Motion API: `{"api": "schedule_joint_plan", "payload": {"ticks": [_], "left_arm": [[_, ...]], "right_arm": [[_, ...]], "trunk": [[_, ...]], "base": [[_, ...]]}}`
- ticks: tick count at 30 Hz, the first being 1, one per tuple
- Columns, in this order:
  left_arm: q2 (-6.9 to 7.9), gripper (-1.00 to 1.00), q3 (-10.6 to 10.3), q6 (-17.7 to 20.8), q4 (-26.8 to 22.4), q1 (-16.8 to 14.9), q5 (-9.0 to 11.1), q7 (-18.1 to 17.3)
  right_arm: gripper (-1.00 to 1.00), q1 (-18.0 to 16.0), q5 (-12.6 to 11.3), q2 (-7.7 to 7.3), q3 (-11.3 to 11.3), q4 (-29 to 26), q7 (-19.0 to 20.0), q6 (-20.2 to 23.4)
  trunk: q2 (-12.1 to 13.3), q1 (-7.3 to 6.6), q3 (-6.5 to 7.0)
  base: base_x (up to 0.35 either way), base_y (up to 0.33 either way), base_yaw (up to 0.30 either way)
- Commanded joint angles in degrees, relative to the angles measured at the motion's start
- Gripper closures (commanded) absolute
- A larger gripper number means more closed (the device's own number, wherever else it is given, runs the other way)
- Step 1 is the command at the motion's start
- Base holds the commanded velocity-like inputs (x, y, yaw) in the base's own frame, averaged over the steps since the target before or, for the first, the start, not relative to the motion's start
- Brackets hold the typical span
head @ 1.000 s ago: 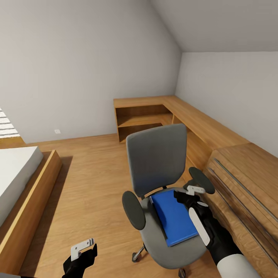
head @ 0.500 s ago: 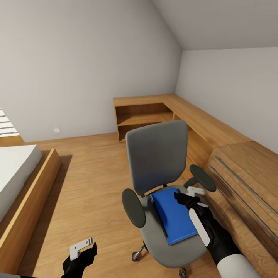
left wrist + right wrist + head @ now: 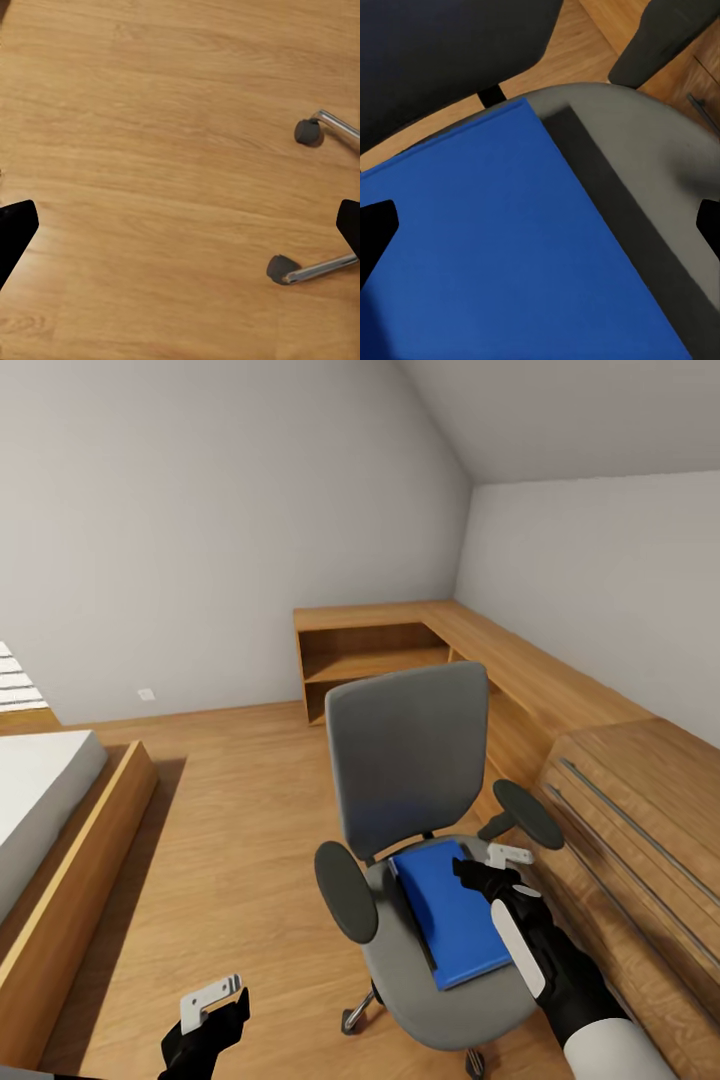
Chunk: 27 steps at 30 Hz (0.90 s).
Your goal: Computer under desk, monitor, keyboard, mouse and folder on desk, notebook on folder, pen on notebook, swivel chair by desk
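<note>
Head view, left to right: bed (image 3: 45, 800) along the edge, lots of bare wood floor (image 3: 230, 840), left gripper (image 3: 212, 1000) low over it, jaws apart. Swivel chair (image 3: 410, 760) in the middle, blue folder (image 3: 450, 920) flat on its seat. Right gripper (image 3: 497, 863) hovers at the folder's right edge, jaws apart, arm reaching forward. Dresser (image 3: 640, 810) crowds the right.

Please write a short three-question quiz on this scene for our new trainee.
1. True or false: the folder lies on the seat of the swivel chair.
2. Which gripper hangs over the folder? A) left gripper B) right gripper
3. What does the left wrist view show beneath that gripper?

Key:
1. True.
2. B; its fingers stand apart, nothing between them.
3. Bare wood floor and two chair castors.
</note>
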Motion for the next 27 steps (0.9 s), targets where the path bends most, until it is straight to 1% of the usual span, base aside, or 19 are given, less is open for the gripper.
{"api": "schedule_joint_plan", "payload": {"ticks": [1,4,9,12,13,15,16,17,18,21,27], "left_arm": [[0.00,-1.00,-0.1,-0.1,0.0,-0.1,0.0,0.2],[0.00,-1.00,-0.2,-0.1,0.1,-0.1,0.0,0.2],[-0.01,-1.00,-0.2,-0.1,0.1,-0.1,-0.1,0.3],[-0.01,-1.00,-0.2,-0.1,0.1,-0.1,-0.1,0.3],[-0.02,-1.00,-0.2,-0.1,0.1,-0.1,-0.1,0.3],[-0.05,-1.00,-0.2,-0.1,0.2,-0.1,0.0,0.3],[-0.07,-1.00,-0.2,-0.1,0.2,-0.1,0.0,0.3],[-0.07,-1.00,-0.2,-0.1,0.2,-0.1,0.0,0.3],[-0.08,-1.00,-0.2,-0.1,0.2,-0.1,0.0,0.3],[-0.09,-1.00,-0.2,-0.1,0.2,-0.1,0.0,0.3],[-0.09,-1.00,-0.2,-0.1,0.2,-0.1,0.0,0.3]], "right_arm": [[-1.00,0.0,-0.6,-0.12,0.2,-0.1,-0.6,0.2],[-1.00,0.0,-0.6,-0.30,0.1,-0.1,-0.6,0.1],[-1.00,0.0,-0.8,-1.34,-0.1,-0.1,-0.4,0.0],[-1.00,0.0,-0.9,-2.10,-0.6,-0.1,-0.3,-0.4],[-1.00,0.0,-1.0,-2.49,-1.2,-0.1,-0.1,-0.9],[-1.00,0.0,-1.1,-2.75,-1.9,-0.1,0.4,-1.3],[-1.00,0.0,-1.1,-2.92,-2.8,0.0,1.0,-1.6],[-1.00,0.0,-1.1,-2.98,-3.3,0.0,1.4,-1.7],[-1.00,0.0,-1.1,-3.07,-4.2,0.0,2.1,-1.8],[-1.00,0.0,-1.0,-3.16,-5.4,0.0,3.2,-2.0],[-1.00,0.0,-0.9,-3.14,-5.8,-0.4,3.8,-2.1]], "trunk": [[-0.4,0.22,-0.24],[-1.6,0.88,-0.78],[-3.7,1.98,-1.67],[-3.7,1.98,-1.67],[-3.7,1.98,-1.67],[-3.7,1.98,-1.67],[-3.7,1.98,-1.67],[-3.7,1.98,-1.67],[-3.7,1.98,-1.67],[-3.7,1.98,-1.67],[-3.7,1.98,-1.67]], "base": [[0.000,0.000,0.000],[0.000,0.000,0.000],[0.000,0.000,0.000],[0.000,0.000,0.000],[0.000,0.000,0.000],[0.000,0.000,0.000],[0.000,0.000,0.000],[0.000,0.000,0.000],[0.000,0.000,0.000],[0.000,0.000,0.000],[0.000,0.000,0.000]]}}
